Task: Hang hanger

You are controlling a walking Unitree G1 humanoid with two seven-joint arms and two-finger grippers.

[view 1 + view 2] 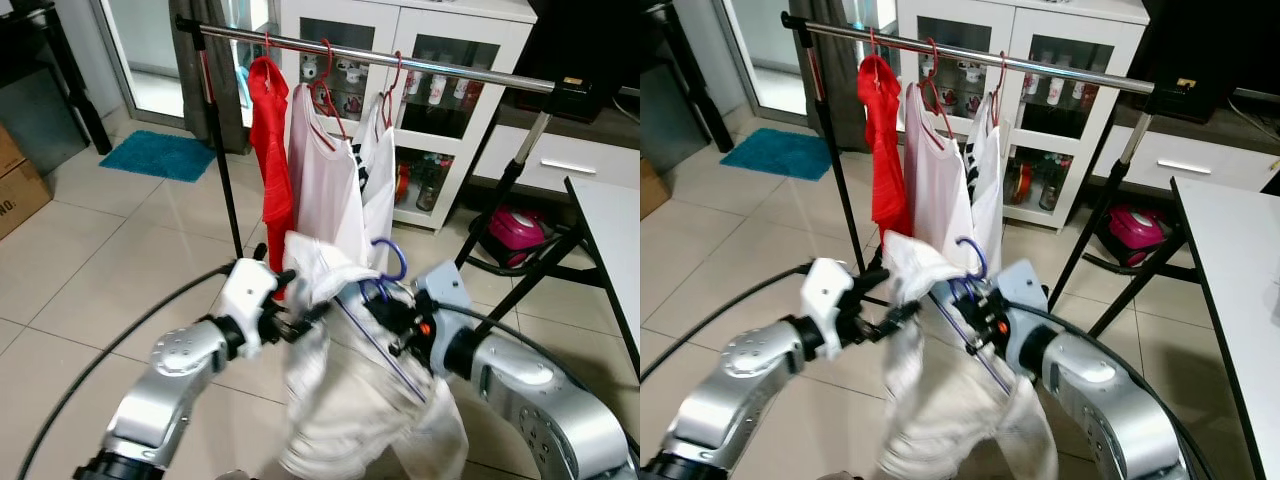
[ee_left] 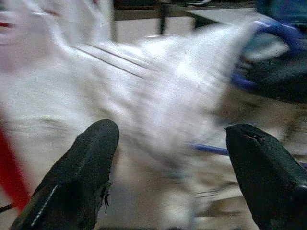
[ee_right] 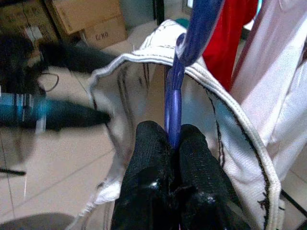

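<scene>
A blue hanger (image 1: pixel 395 262) carries a white garment (image 1: pixel 350 400) that droops toward the floor. My right gripper (image 3: pixel 172 139) is shut on the hanger's stem just below the hook, at centre right (image 1: pixel 395 325). My left gripper (image 1: pixel 298 322) is open at the garment's left edge, with its fingers (image 2: pixel 91 158) spread wide and the blurred cloth (image 2: pixel 158 96) just beyond them. Above and behind runs a metal clothes rail (image 1: pixel 450 70), which holds a red shirt (image 1: pixel 272 150), a white shirt (image 1: pixel 325 170) and another pale garment (image 1: pixel 378 170) on red hangers.
Behind the rail stands a white glass-door cabinet (image 1: pixel 440 60). A white table (image 1: pixel 615 230) is at the right and a pink object (image 1: pixel 515 228) lies under the rail's leg. A teal mat (image 1: pixel 160 155) and cardboard boxes (image 1: pixel 15 190) are at the left. A black cable (image 1: pixel 100 350) loops over the tiles.
</scene>
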